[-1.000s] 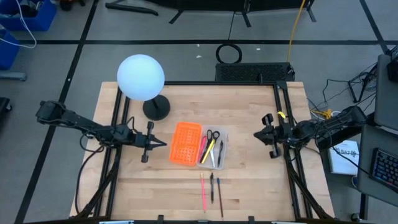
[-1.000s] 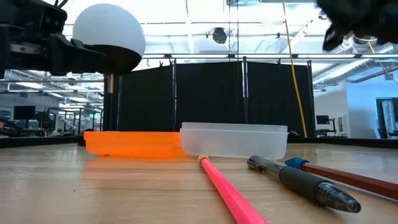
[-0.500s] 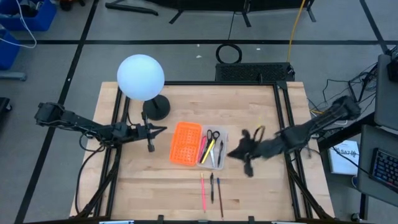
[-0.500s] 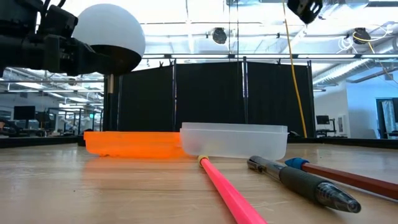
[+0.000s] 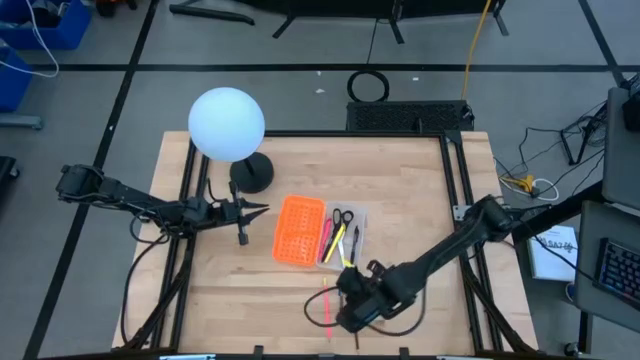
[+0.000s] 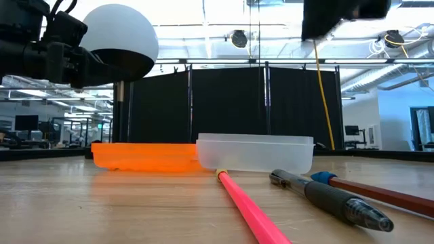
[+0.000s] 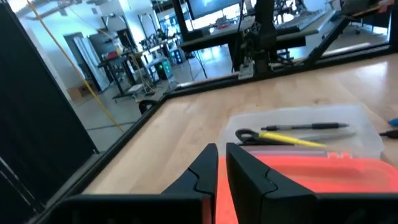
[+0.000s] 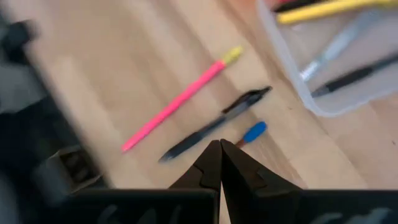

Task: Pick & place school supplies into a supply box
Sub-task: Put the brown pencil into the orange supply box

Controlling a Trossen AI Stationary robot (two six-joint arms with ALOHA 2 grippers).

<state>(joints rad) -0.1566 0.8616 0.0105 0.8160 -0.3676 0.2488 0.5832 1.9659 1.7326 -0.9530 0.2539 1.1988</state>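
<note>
Supply box (image 5: 320, 233), orange perforated half, clear tray holding pens

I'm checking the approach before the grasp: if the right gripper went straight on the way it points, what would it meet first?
Most likely the black pen, lying just past the right gripper beside the blue-capped pencil; depth is hard to judge.

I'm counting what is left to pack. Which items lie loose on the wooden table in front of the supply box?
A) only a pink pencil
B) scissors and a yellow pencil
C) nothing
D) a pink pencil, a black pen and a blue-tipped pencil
D: the right wrist view shows the thin pink pencil, the black pen and the blue-tipped pencil on bare wood outside the clear plastic tray.
</note>
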